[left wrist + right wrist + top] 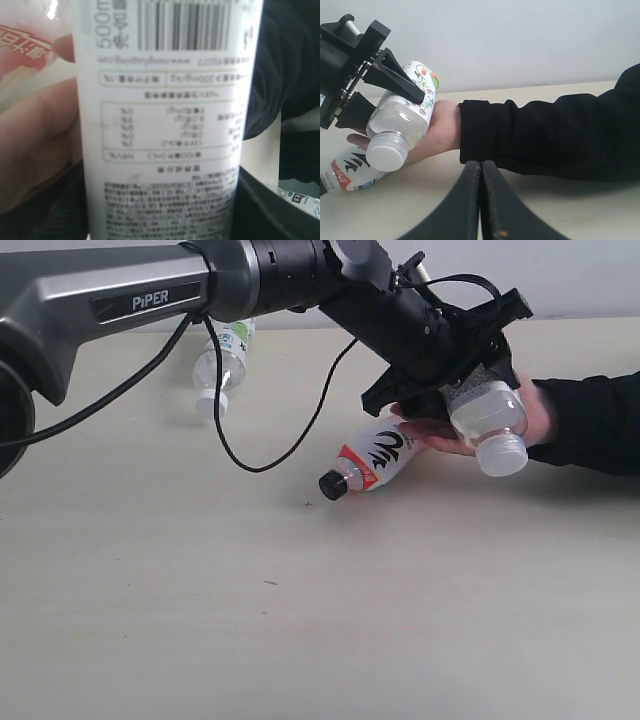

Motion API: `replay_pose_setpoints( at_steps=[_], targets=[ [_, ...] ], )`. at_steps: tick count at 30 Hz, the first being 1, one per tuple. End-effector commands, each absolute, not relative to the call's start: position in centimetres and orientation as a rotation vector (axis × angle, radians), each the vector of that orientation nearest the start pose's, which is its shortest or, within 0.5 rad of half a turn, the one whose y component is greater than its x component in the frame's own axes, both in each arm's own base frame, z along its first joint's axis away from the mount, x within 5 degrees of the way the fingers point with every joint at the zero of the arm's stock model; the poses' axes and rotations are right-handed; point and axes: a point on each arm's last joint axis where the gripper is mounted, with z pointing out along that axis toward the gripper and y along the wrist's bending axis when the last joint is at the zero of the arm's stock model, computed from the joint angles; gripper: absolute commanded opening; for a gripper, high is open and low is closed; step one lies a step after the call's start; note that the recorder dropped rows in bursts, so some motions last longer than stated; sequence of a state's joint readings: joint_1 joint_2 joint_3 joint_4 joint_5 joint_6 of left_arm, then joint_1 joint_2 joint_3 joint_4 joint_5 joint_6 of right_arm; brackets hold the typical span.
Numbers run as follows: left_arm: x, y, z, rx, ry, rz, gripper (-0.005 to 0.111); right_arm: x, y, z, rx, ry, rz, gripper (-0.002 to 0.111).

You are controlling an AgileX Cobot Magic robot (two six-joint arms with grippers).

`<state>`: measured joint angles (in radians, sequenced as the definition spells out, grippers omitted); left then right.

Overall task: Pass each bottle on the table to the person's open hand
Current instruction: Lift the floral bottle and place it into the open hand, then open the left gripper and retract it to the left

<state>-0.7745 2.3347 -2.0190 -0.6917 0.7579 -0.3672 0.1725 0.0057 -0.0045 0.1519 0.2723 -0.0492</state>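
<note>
My left gripper [455, 365] reaches across to the right and is shut on a white-capped bottle [487, 418] with a floral label [422, 80]. It holds the bottle against the palm of the person's open hand [540, 408], cap pointing toward the camera. In the left wrist view the bottle's white printed label [165, 125] fills the space between the jaws, with the hand [30, 140] beside it. A black-capped bottle with a red-white label [375, 462] lies on the table [300, 620] just below the fingers. My right gripper [481, 167] is shut and empty, well above the table near the black sleeve [545, 135].
A green-labelled, white-capped bottle [225, 360] lies at the back left, under my left arm. The arm's black cable [250, 455] hangs down to the tabletop. The person's forearm [600, 425] comes in from the right edge.
</note>
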Motion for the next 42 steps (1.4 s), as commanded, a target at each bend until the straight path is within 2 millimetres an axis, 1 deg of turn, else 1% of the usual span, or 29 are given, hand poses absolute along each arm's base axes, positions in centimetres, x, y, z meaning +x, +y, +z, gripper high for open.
replay_pose_setpoints(
  at_steps=[1,6,11,19,27,29,36,41,42],
  targets=[
    [34.6,-39.6,20.7,0.138,2.752,-1.178,0.058,5.4,1.3,18.9,-0.09,1.751,0.229,0.0],
    [34.4,-39.5,20.6,0.184,2.764,-1.166,0.07,5.4,1.3,18.9,-0.09,1.751,0.229,0.0],
    [34.1,-39.4,20.5,0.246,2.784,-1.152,0.076,5.4,1.3,18.9,-0.09,1.751,0.229,0.0],
    [33.8,-39.3,20.5,0.344,2.798,-1.135,0.077,5.4,1.3,18.9,-0.09,1.751,0.229,0.0],
    [33.8,-38.7,20.5,0.43,2.815,-1.094,0.077,5.4,1.3,18.9,-0.09,1.751,0.229,0.0],
    [33.7,-38.6,20.9,0.469,2.803,-1.074,0.077,5.4,1.3,18.9,-0.09,1.751,0.229,0.0],
    [33.3,-37.5,24.2,0.575,2.727,-0.993,0.077,5.4,1.3,18.9,-0.09,1.751,0.229,0.0],
    [32.5,-36.5,25.4,0.666,2.774,-0.906,0.077,5.4,1.3,18.9,-0.09,1.751,0.229,0.0],
    [32.3,-36.1,25.6,0.699,2.792,-0.864,0.077,5.4,1.3,18.9,-0.09,1.751,0.229,0.0]
  ],
)
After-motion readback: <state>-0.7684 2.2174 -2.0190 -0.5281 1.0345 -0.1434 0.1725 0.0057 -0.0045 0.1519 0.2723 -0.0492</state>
